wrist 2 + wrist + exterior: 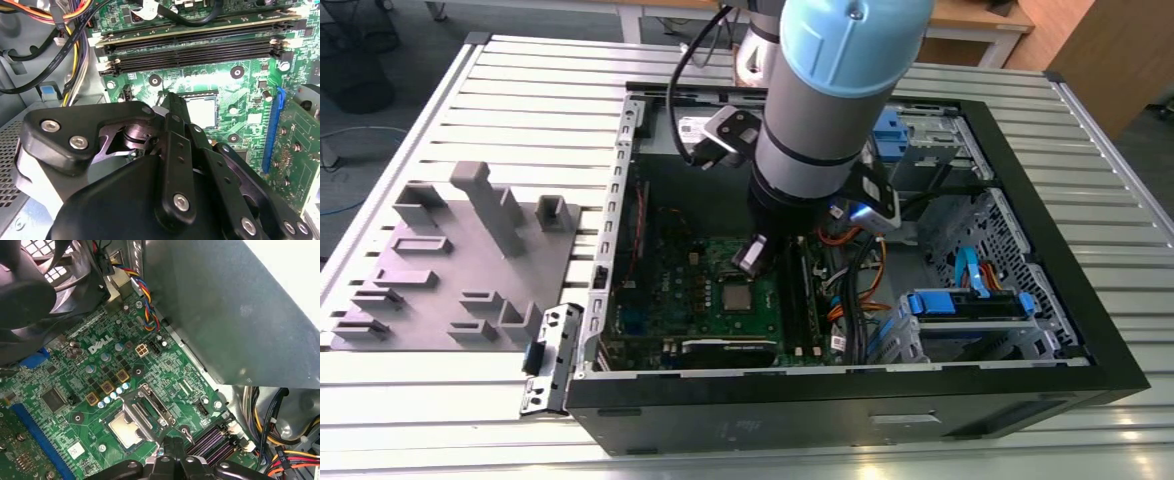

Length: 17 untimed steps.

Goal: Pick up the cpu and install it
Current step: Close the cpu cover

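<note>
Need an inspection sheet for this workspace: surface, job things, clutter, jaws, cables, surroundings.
Surface: slatted metal table carrying an open computer case.
Job's things: cpu lying flat in its socket on the green motherboard.
Clutter: grey plastic tray at the exterior view's left of the case.
Grippers: gripper inside the case, low beside the cpu; jaws shut, holding nothing.
Cables: coloured bundle near the memory slots.
Surroundings: wooden furniture behind.
</note>
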Each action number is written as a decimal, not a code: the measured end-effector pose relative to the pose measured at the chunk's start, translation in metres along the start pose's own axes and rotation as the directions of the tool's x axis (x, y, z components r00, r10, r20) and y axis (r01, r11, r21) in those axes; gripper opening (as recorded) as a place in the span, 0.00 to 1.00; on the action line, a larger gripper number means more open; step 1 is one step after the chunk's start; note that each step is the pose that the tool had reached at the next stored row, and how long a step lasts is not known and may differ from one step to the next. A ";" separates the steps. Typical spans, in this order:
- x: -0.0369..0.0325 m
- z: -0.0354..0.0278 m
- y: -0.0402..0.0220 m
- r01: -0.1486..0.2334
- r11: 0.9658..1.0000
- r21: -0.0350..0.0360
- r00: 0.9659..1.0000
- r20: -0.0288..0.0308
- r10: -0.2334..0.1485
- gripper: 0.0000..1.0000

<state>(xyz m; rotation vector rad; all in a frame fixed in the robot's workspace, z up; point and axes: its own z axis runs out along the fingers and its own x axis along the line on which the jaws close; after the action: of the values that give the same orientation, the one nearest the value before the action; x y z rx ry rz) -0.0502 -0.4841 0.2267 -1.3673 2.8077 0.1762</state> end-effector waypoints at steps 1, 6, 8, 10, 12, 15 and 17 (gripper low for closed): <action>-0.0003 0.0000 -0.0005 0.000 1.000 0.000 1.000 0.000 0.000 0.11; -0.0042 0.0000 -0.0058 0.000 1.000 0.000 1.000 0.000 0.000 0.11; -0.0057 -0.0001 -0.0078 0.000 1.000 0.000 1.000 0.000 0.000 0.11; -0.0065 0.0000 -0.0088 0.000 1.000 0.000 1.000 0.000 0.000 0.11; -0.0066 0.0000 -0.0089 0.000 1.000 0.000 1.000 0.000 0.000 0.11; -0.0066 0.0001 -0.0090 0.000 1.000 0.000 1.000 0.000 0.000 0.11; -0.0067 0.0001 -0.0089 0.000 1.000 0.000 1.000 0.000 0.000 0.11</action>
<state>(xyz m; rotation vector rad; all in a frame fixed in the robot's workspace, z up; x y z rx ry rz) -0.0391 -0.4843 0.2261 -1.3673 2.8078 0.1758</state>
